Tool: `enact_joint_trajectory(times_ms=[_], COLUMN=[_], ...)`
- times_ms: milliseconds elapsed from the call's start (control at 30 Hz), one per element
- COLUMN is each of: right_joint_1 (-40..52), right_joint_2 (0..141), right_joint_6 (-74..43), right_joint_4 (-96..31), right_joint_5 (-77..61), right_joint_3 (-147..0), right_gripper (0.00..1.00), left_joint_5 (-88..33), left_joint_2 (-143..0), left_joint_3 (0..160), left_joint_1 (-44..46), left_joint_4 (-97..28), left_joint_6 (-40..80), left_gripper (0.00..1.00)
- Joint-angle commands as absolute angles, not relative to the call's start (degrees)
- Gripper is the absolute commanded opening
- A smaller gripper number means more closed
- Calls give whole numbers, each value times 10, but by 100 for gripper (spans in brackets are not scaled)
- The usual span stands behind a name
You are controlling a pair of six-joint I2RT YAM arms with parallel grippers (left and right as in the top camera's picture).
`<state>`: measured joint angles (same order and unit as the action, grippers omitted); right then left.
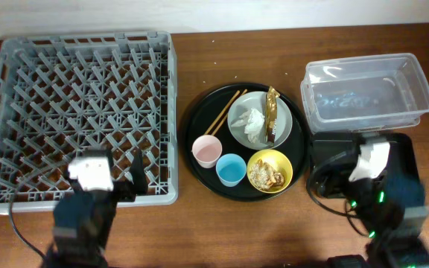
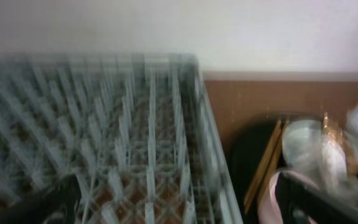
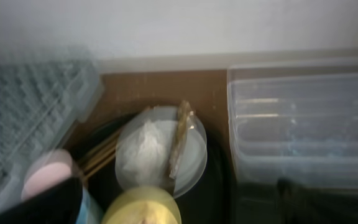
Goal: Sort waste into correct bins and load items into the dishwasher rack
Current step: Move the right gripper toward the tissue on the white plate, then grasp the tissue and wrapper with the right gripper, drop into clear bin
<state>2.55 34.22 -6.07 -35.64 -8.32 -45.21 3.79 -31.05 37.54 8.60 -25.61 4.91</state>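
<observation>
The grey dishwasher rack (image 1: 80,112) stands at the left, with nothing in it; it also fills the left wrist view (image 2: 104,137). On a round black tray (image 1: 296,134) sit a pale grey plate (image 1: 240,119) holding a crumpled white tissue (image 1: 253,125) and a long brown wrapper (image 1: 272,115). Beside them are chopsticks (image 1: 226,112), a pink cup (image 1: 207,151), a blue cup (image 1: 231,170) and a yellow bowl (image 1: 269,171) with food scraps (image 1: 263,175). My left gripper (image 1: 129,179) is open over the rack's front right corner. My right gripper (image 1: 337,175) is open above the shallow black tray (image 1: 402,149).
The clear plastic tub (image 1: 367,93) stands at the back right, just behind the shallow black tray. The right wrist view shows the plate (image 3: 191,155), the yellow bowl (image 3: 142,205), the pink cup (image 3: 45,174) and the tub (image 3: 303,124). A wall runs along the table's far edge.
</observation>
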Motion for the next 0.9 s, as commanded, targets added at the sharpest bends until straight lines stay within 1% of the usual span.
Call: enact_joint_trajectory(times_ms=[0,33,67,133,167,200,233,267,300,367,433,467,500,533,567,600,667,700,800,867], right_joint_1=[22,22,22,22,25,37,53,88,113,170,203,207,206,204,205,206,201,194,149,79], right_joint_2=[528,584,641,706,755,782,808,854,887,972,1056,1091,1122,1144,1150,1152,1136,1112,1020,953], right_joint_6=[-65,-65,-66,-76,-76,-76,-77,-81,-84,-87,-104,-127,-143,-154,-154,-153,-153,-153,-154,-154], right_joint_4=[-490,-523,-522,-520,-491,-489,-492,-492,-484,-433,-373,-357,-339,-322,-317,-314,-331,-356,-431,-447], right_joint_5=[-151,-191,-215,-276,-346,-351,-329,-265,-216,-107,-11,19,21,20,20,20,17,2,-44,-40], right_joint_3=[-655,-709,-752,-781,-782,-782,-782,-782,-782,-782,-782,-782,-782,-782,-782,-782,-791,-806,-863,-879], right_gripper=[99,98,98,98,98,98,99,95,88,85,80,78,76,69,65,53,9,4,4,4], left_joint_5=[-21,-44,-68,-94,-108,-110,-109,-109,-107,-107,-107,-107,-107,-107,-107,-107,-107,-107,-107,-107], left_joint_2=[-486,-558,-611,-671,-695,-705,-709,-712,-713,-713,-713,-713,-713,-713,-713,-713,-713,-713,-713,-713], left_joint_3=[565,643,697,748,754,754,754,754,754,754,754,754,754,754,754,754,754,754,754,754], left_joint_1=[84,84,84,84,84,84,84,84,84,84,84,84,84,84,84,84,84,84,84,84], left_joint_4=[-360,-424,-464,-492,-491,-492,-495,-496,-496,-496,-496,-496,-496,-496,-496,-496,-496,-496,-496,-496], left_joint_6=[40,40,40,41,40,40,40,40,40,40,40,40,40,40,40,40,40,40,40,40], left_gripper=[99,99,99,99,99,99,99,99,99,99,99,99,99,99,99,99,99,99,99,99])
